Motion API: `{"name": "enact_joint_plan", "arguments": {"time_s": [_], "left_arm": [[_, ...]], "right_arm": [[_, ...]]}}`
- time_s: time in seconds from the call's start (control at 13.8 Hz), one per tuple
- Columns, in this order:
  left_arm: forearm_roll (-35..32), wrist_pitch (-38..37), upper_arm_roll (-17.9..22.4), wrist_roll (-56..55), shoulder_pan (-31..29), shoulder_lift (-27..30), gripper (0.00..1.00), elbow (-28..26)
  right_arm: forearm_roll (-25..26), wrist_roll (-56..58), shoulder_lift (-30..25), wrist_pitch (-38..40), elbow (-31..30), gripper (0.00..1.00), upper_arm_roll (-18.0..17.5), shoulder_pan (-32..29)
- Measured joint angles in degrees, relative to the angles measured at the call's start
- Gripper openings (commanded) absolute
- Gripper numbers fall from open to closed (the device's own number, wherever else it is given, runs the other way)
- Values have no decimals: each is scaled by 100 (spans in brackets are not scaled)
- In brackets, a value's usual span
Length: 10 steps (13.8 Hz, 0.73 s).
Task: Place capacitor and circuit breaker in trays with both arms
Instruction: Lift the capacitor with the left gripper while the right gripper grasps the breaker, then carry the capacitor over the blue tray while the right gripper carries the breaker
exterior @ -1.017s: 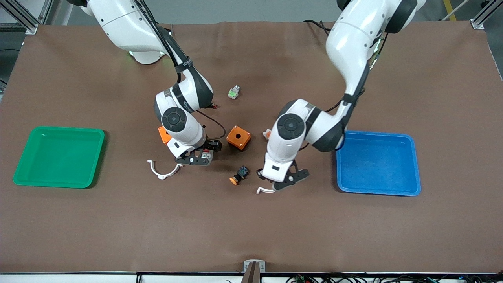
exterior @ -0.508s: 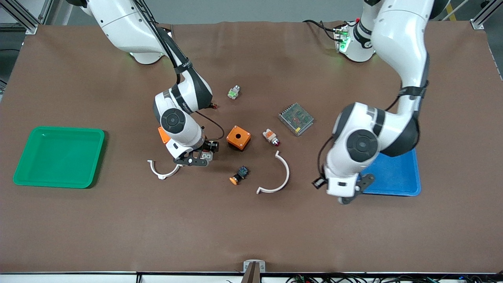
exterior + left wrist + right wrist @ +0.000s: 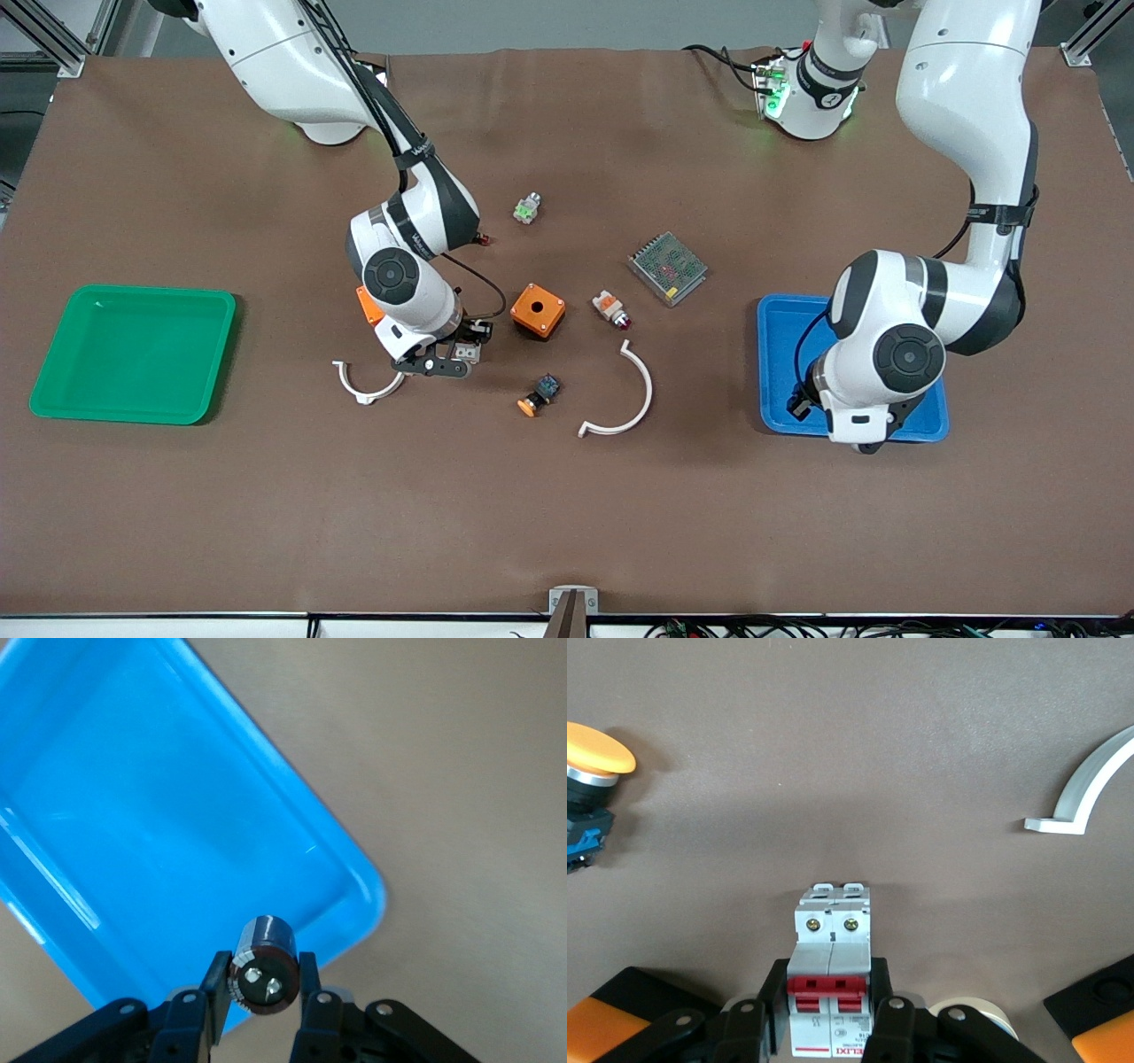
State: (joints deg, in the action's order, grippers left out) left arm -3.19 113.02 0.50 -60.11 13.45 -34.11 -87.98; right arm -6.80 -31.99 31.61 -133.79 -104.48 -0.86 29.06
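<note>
My left gripper (image 3: 872,440) hangs over the blue tray's (image 3: 784,354) edge nearest the front camera. In the left wrist view my left gripper (image 3: 262,979) is shut on the capacitor (image 3: 264,962), a black stubby cylinder with two metal dots on its end, above the blue tray's corner (image 3: 363,895). My right gripper (image 3: 441,361) is low at the table's middle. In the right wrist view it (image 3: 829,992) is shut on the circuit breaker (image 3: 830,948), a white-grey block with red levers. The breaker shows small in the front view (image 3: 462,353).
A green tray (image 3: 53,354) lies at the right arm's end. Around the middle lie an orange box (image 3: 537,310), a button with orange cap (image 3: 538,395), two white curved clips (image 3: 363,387) (image 3: 631,403), a white red-tipped part (image 3: 611,309) and a grey meshed unit (image 3: 668,268).
My left arm has swung from the table's middle to the blue tray, carrying the capacitor. My right gripper has barely moved and has just shut on the circuit breaker.
</note>
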Motion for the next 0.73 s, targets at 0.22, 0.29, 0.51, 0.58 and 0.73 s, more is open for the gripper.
{"name": "enact_joint_plan", "arguments": {"time_s": [0.22, 0.29, 0.51, 0.58, 0.73], "left_arm": [[-9, 526, -1, 0, -204, 198, 0, -604], [-9, 747, -2, 0, -232, 266, 0, -834], [-9, 1171, -4, 0, -267, 428, 0, -1340], [-9, 1353, -6, 0, -291, 478, 0, -1478], [-9, 1843, -6, 0, -343, 548, 0, -1778]], "right_arm": [[3, 1, 7, 40, 89, 13, 27, -64], [9, 20, 4, 179, 169, 13, 38, -134], [14, 419, -113, 1191, 604, 13, 64, -495], [15, 579, -183, 1616, 767, 13, 74, -671], [82, 1047, -328, 2382, 1074, 13, 90, -1107]]}}
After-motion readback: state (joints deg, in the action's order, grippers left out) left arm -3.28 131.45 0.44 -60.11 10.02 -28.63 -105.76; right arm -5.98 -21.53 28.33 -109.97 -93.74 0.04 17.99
